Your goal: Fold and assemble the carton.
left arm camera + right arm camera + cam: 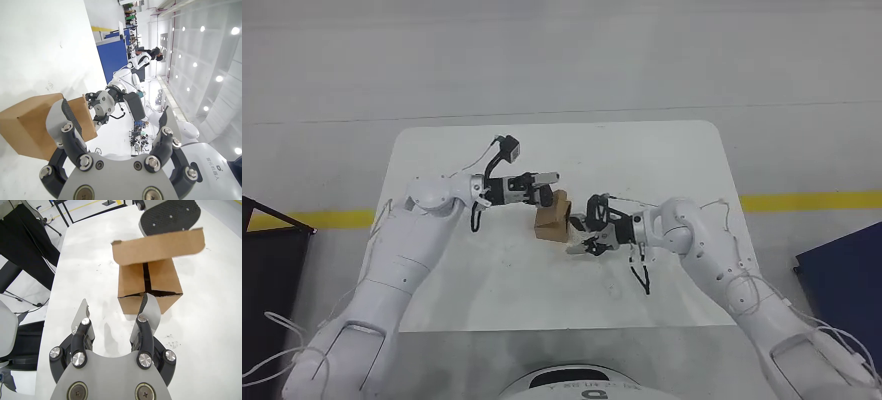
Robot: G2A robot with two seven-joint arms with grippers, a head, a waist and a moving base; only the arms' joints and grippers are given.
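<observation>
Brown cardboard, plain and unprinted: the carton [130, 305] stands near the middle of the white table [682, 200], between the two arms, and from where I stand it looks well on the way but not closed. Its body is already squared up into a box. Two inner flaps [132, 279] are folded down flat across the opening, with a dark slit left between them. The long outer flap [158, 247] on the far side is raised and leans over the opening, so it has yet to be pressed down. I cannot tell whether there is a matching flap on the near side; there I see only a dark, slightly ragged gap along the near edge. The left gripper [547, 184] is spread wide and grips nothing, with one of its pads [170, 217] close behind the raised flap, perhaps touching it. The right gripper [114, 298] is also spread and empty, low on the near side, one fingertip [144, 300] up against the carton's near top edge, right where the slit ends. My guess is that what's left is lowering that flap and shutting the top.
</observation>
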